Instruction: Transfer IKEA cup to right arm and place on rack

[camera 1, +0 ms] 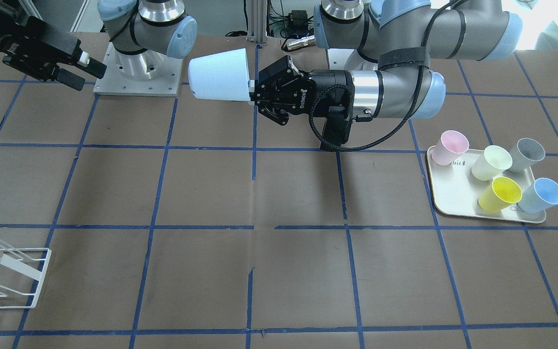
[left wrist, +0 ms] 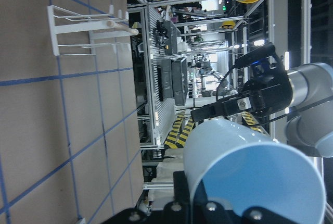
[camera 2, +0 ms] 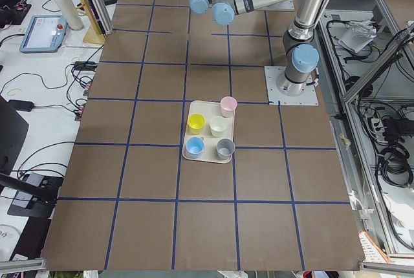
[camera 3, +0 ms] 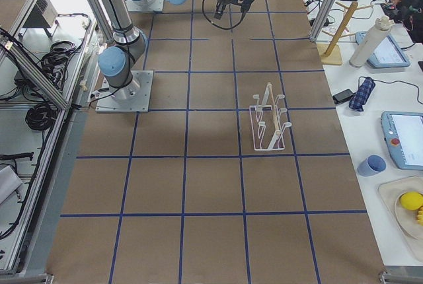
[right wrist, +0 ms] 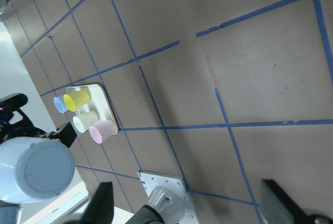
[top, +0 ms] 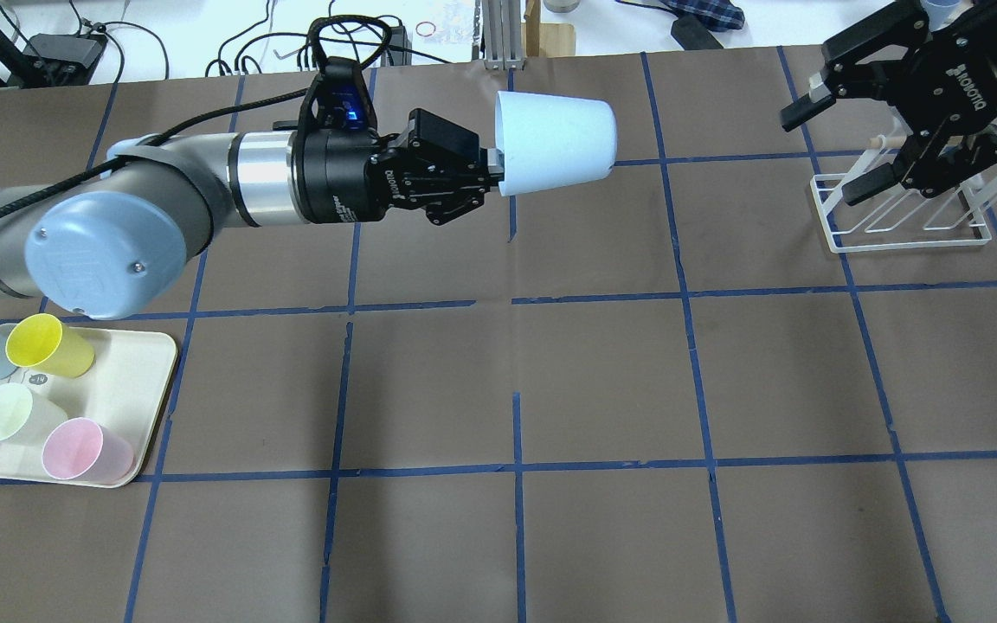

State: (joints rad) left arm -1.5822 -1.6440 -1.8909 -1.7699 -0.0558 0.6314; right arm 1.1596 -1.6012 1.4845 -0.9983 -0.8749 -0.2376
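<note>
My left end effector (top: 493,177) is shut tight on the rim of the IKEA cup (top: 555,141). One finger is inside the cup and one is outside. The cup lies on its side up in the air, over the brown counter (top: 602,381). Its flat bottom points toward the rack (top: 901,216), and its open mouth points away from the rack. The cup is well apart from the rack and does not touch it. My right end effector (top: 827,151) hangs high in the air, well away from the rack, on the side of the rack that faces the cup. Its two fingers are spread wide, and there is nothing between them. There is a big gap between the cup and those fingers. The rack stands on the counter with its wooden stick up at the top. A cream tray (top: 157,381) sits far from the rack, at the other end of the counter. On it stand a yellow cup (top: 48,344), a pink cup (top: 83,450), a pale green cup (top: 7,414), a grey cup (camera 1: 528,154) and another blue cup (camera 1: 543,195).
</note>
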